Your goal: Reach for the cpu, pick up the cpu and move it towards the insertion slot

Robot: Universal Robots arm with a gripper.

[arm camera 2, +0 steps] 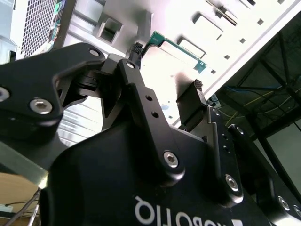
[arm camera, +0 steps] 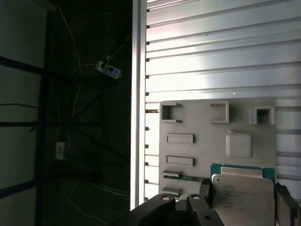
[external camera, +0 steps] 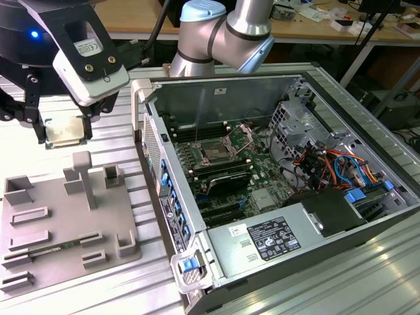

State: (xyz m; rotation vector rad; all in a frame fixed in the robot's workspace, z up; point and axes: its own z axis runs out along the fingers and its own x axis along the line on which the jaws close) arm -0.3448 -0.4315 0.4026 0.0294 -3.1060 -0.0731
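- gripper point(external camera: 65, 134) is clamped on the cpu point(external camera: 62, 130), with its fingers point(arm camera 2: 135, 52) pressing two opposite edges of the chip.
- cpu hangs clear of the table point(external camera: 20, 154), above the far edge of the tray point(external camera: 65, 223), at the exterior view's left.
- risk: the hold is on thin edges only, so a jolt or a slight tilt could let the chip slip. it would likely fall onto the tray's posts point(external camera: 81, 177) and bend or scratch.
- risk: the case point(external camera: 216, 95) stands just beside the tray. its near wall lies between cpu and slot, so a low path could clip that rim.
- slot point(external camera: 215, 152) sits on the green board inside the case, well apart from the cpu, and its metal frame looks raised. a skewed chip could harm the contacts there.
- writing: a white label point(external camera: 86, 47) is on the block above the gripper, pale lettering on the gripper body, and print on the cpu's metal top.
- farther off, a white sticker point(external camera: 274, 237) lies on the grey box at the case's near end. none of this print is read off.
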